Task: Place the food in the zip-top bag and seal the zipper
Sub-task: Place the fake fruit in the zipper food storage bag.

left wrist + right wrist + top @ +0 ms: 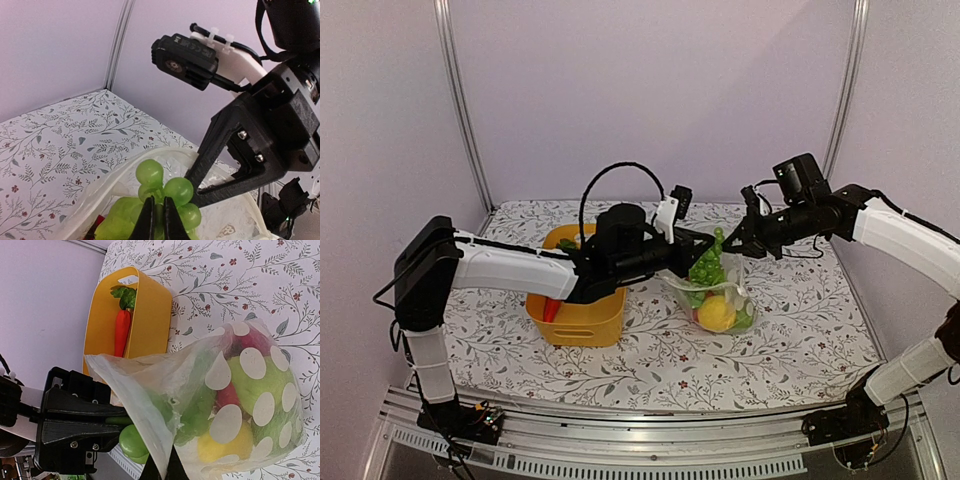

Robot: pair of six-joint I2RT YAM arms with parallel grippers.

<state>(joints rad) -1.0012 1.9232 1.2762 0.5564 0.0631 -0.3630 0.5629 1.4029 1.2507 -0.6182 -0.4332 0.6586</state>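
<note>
Over the middle of the flower-printed worktop (650,360), two robot arms meet at the mouth of the zip-top bag (255,362), a clear floppy bag with white dots that sags onto the surface. The right claw (161,471) is closed, pinching the bag's upper edge and holding the mouth up and open. The left claw (156,220) is pressed shut on the green bumpy cluster (177,190), which hangs at the bag's opening. Whether it has passed the rim or is just above it is hard to tell.

The task looks a good way along. Inside the bag are a yellow lemon-like piece (717,314), red pieces and other green food. An orange-red carrot (121,332) with a leafy green top lies in the yellow tub (150,315), which stands near the bag on its left. The carrot, and the held cluster, are not yet bagged. The zipper is unsealed, since the mouth gapes.

Both claws crowd the opening closely, so the left one must clear out before any sealing.
</note>
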